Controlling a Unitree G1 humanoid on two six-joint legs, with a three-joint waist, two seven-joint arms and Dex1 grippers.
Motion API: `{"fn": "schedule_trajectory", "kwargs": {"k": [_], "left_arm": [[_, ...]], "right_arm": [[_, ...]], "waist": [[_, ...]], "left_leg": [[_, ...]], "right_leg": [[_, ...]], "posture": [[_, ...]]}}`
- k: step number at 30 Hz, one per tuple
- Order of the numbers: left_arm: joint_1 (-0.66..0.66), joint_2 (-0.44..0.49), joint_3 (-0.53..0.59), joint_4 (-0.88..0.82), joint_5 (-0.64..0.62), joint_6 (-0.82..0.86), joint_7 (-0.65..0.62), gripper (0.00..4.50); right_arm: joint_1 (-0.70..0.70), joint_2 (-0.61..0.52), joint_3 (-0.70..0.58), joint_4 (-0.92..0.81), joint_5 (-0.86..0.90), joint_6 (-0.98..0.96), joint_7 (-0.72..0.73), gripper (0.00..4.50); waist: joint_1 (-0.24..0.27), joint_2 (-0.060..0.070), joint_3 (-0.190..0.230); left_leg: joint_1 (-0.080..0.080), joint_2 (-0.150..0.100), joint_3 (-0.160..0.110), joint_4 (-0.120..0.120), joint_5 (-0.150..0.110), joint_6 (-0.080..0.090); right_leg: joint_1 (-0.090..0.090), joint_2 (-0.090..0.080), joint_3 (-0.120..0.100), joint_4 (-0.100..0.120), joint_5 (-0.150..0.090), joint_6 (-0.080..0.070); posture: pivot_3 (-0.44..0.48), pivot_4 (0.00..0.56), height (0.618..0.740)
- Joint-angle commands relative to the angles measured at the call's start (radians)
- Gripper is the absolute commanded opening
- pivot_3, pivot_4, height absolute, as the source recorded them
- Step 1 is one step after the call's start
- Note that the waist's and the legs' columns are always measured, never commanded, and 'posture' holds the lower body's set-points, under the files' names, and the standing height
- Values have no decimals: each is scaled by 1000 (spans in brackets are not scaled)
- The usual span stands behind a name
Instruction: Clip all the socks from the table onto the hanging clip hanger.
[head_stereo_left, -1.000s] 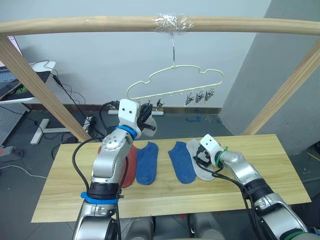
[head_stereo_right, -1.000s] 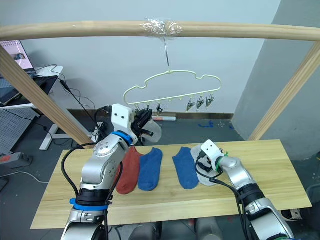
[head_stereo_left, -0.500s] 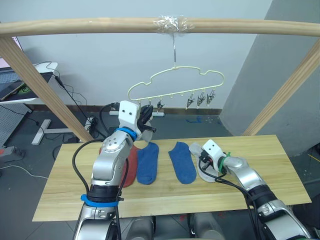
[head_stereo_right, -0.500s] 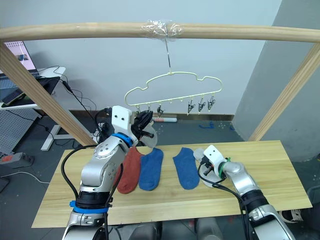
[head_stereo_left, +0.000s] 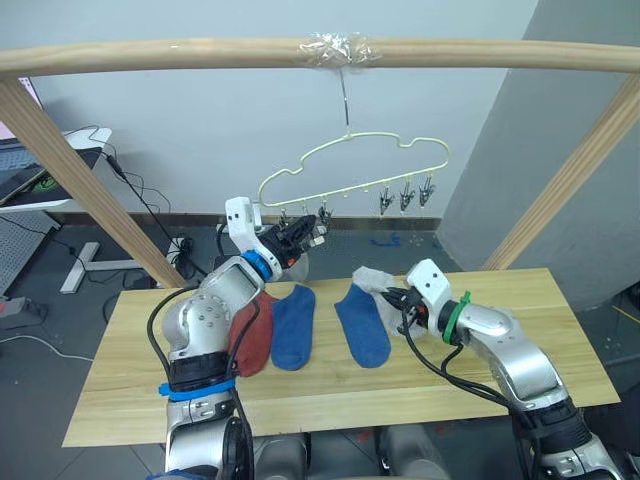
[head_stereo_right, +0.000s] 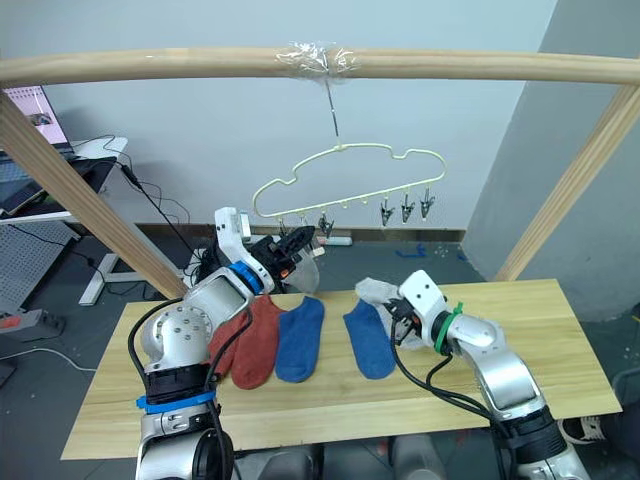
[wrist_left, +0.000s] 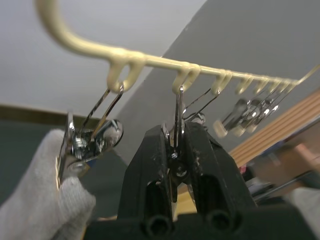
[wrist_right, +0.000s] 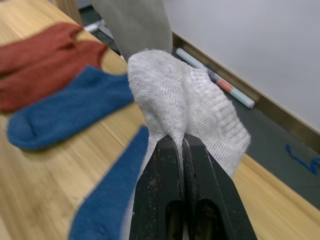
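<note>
The pale-yellow clip hanger (head_stereo_left: 350, 150) hangs by its hook from the top pole. My left gripper (wrist_left: 175, 132) is shut on one of its metal clips (wrist_left: 176, 107). On the clip beside it hangs a light grey sock (wrist_left: 55, 210). My right gripper (wrist_right: 181, 139) is shut on another light grey sock (wrist_right: 185, 95) and holds it partly raised over the table (head_stereo_left: 560, 320), right of centre. Flat on the table lie two blue socks (head_stereo_left: 293, 325) (head_stereo_left: 360, 322) and, further left, rust-red socks (head_stereo_left: 255, 335).
A round wooden pole (head_stereo_left: 200, 50) crosses overhead, and slanted wooden legs (head_stereo_left: 80, 170) (head_stereo_left: 570, 180) stand at both back corners of the table. Three free clips (head_stereo_left: 405, 195) hang at the hanger's right end. Cables and a desk (head_stereo_left: 40, 170) lie beyond the table on the left.
My right gripper has shut on the grey sock and lifted it off the table. The left arm's elbow has dropped while its gripper stayed at the hanger's clips.
</note>
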Motion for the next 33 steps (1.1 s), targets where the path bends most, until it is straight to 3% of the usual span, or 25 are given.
{"fn": "schedule_trajectory", "kwargs": {"k": [1, 8, 27, 33], "left_arm": [[-7, -13, 32, 1, -80, 57, 64, 172], [-5, -11, 28, -10, -155, 79, 113, 172], [13, -3, 42, 25, -246, 61, 195, 172], [-2, -25, 121, 115, -398, 80, 351, 172]], "right_arm": [[-49, 42, 7, -92, 17, 62, -49, 49], [-107, 96, 27, -143, 22, 123, -88, 49], [-136, 105, 6, -217, 82, 198, -119, 49], [-96, 55, 24, -279, 68, 191, -132, 49]], "waist": [[0, 0, 0], [6, 0, 0], [7, 0, 0], [7, 0, 0]], "left_leg": [[0, 0, 0, 0, 0, 0], [0, 0, 0, 0, 0, 0], [-1, 0, 0, -1, 0, 0], [-1, 0, 0, -1, 0, 0]], "right_leg": [[0, 0, 0, 0, 0, 0], [0, 0, 0, -1, 0, 0], [-1, 0, 0, -2, 0, 0], [-1, 0, 0, -2, 0, 0]], "posture": [[-89, 143, 740], [-89, 144, 740], [-87, 150, 740], [-92, 152, 740]]}}
